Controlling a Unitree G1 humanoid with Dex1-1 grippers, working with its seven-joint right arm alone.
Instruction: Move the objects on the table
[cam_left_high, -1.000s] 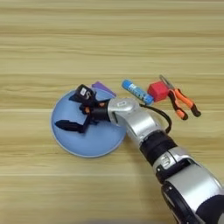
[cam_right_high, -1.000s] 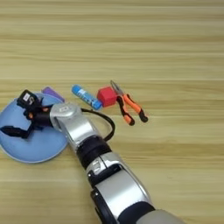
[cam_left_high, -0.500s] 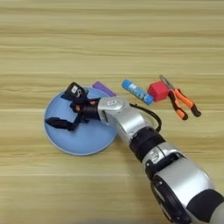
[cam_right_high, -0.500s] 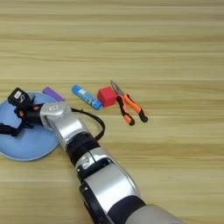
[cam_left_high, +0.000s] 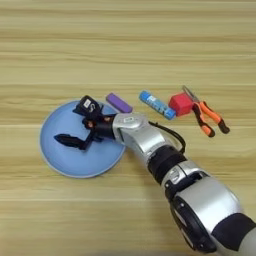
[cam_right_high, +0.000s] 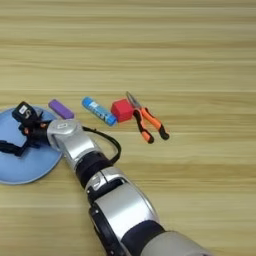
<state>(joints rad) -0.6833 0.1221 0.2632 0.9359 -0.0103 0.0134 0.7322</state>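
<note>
Over the light-blue plate (cam_left_high: 60, 160) on the counter (cam_left_high: 125, 45), the right gripper (cam_left_high: 77, 126) spreads its fingers (cam_left_high: 67, 141) wide and holds nothing. If the purple block (cam_left_high: 119, 103) beside the rim or the blue tube (cam_left_high: 156, 105) near it is next, I think the arm should lift first, so the plate does not slide.

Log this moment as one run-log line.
right gripper: open, over plate, holding nothing | purple block beside plate rim | blue tube, red cube, pliers: on table
</note>
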